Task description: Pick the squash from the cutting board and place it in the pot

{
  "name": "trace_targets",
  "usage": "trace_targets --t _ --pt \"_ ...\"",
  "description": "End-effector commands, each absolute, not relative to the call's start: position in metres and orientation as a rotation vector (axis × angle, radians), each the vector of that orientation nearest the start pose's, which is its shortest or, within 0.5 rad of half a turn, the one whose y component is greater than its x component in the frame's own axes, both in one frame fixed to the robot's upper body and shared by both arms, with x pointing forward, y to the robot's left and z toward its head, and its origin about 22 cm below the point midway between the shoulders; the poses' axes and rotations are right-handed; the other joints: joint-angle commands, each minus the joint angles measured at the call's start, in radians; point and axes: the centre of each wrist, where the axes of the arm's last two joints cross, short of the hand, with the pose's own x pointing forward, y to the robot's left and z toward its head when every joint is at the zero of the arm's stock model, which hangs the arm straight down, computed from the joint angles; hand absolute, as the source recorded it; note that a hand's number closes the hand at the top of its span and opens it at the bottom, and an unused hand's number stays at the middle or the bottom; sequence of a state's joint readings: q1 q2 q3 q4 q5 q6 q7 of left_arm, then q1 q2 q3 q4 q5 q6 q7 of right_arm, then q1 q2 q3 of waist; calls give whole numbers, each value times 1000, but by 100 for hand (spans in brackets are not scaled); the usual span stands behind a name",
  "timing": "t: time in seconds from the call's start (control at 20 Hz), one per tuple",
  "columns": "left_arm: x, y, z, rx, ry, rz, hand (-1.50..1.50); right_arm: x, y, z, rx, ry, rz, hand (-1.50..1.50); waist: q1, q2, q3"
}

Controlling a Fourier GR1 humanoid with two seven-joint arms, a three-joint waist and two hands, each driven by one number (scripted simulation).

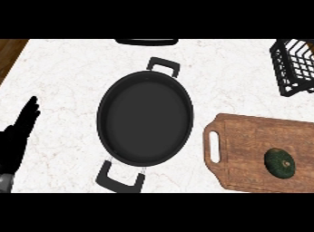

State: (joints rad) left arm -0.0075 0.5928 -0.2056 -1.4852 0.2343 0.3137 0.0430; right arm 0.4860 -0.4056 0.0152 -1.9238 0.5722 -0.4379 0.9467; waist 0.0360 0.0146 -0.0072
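- Squash [280, 163] lies untouched on the cutting board [253, 136] at the near right; the pot [145, 118] sits empty at centre, just left of the board; by my judgement the pick has not yet begun.
- Left hand [11, 138] rests at the left edge, fingers straight and raised, holding nothing; the right hand shows nowhere.
- Next move calls for a hand to reach the squash and close round it, then carry it left over the pot's rim.
- Black wire basket [300, 68] at the far right and a dark object [146, 41] at the far edge are cut off; what that object is I cannot tell.
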Motion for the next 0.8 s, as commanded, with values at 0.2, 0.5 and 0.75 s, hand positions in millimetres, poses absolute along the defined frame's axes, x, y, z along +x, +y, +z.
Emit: trace_targets --t 0.2,0.5,0.75 --pt "246 327 24 406 -1399 -182 0 189 -303 91 -912 -430 46 -150 -2 -7 4" --pt "240 323 22 423 -1393 -169 0 213 -300 94 -882 -366 93 -150 -14 -12 6" --pt "240 337 14 437 -1381 -153 0 229 -286 74 -864 -324 73 -150 -23 -11 5"
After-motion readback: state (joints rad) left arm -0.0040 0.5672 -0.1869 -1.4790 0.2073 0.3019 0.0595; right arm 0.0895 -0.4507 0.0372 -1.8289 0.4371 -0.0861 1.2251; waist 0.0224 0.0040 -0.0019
